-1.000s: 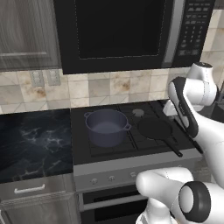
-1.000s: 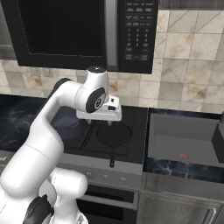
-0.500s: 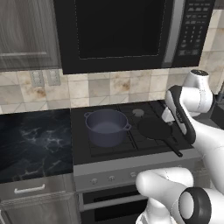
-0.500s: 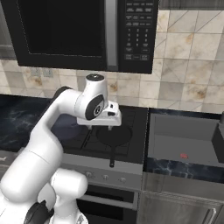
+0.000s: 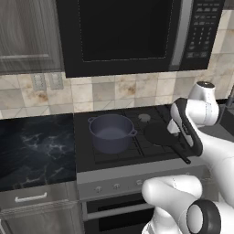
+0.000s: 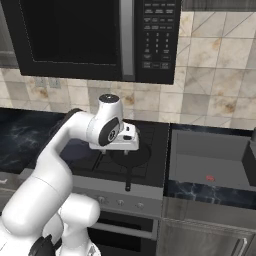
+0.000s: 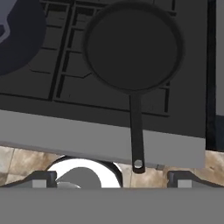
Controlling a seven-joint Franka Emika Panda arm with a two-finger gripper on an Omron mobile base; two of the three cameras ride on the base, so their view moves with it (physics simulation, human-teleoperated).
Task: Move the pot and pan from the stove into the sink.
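Pan (image 7: 133,46) on stove (image 7: 183,116), unlabelled

The pan (image 6: 131,156) sits on the stove (image 6: 112,162), beside the sink (image 6: 210,160).

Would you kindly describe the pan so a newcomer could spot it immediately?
Find the black stove under the microwave. On its right-hand burners lies the pan, beside the pot. Unlike that deep blue-grey pot, it is flat, black and has one long thin handle.

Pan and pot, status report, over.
Tool open above the pan, holding nothing. Pan and pot both on the stove. Sink not blocked.
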